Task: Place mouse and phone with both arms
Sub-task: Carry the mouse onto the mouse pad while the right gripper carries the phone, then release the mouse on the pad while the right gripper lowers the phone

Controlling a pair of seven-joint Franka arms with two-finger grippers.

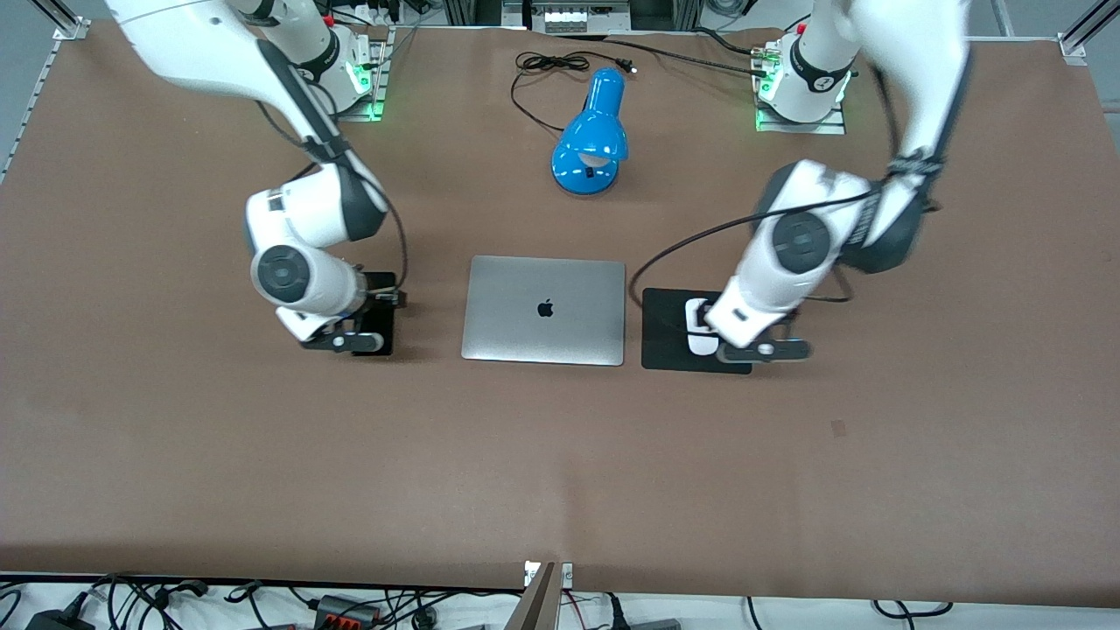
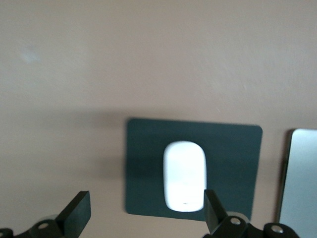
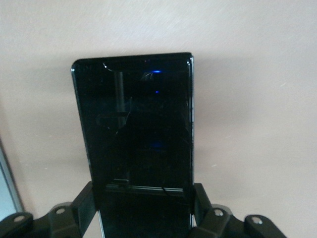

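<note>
While the left gripper [image 2: 143,215] moves well above the square black pad [image 2: 148,168] with jaws spread and empty, the small white oval mouse [image 2: 184,175] lies on that pad beside the closed silver laptop [image 1: 544,310]. Light, smooth and rounded, it looks slippery; its long sides seem the best hold. The right gripper [image 3: 143,203] pinches the slim black glossy phone [image 3: 136,124] by its edges, low over the desk [image 1: 560,472]; being stiff, it probably needs gentle pressure.

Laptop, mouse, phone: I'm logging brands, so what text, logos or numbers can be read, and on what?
Laptop lid: apple logo, no words.
Left arm's base: a mark, too small to read.
Mouse: none.
Phone: none, only blue glints on its dark face.
</note>
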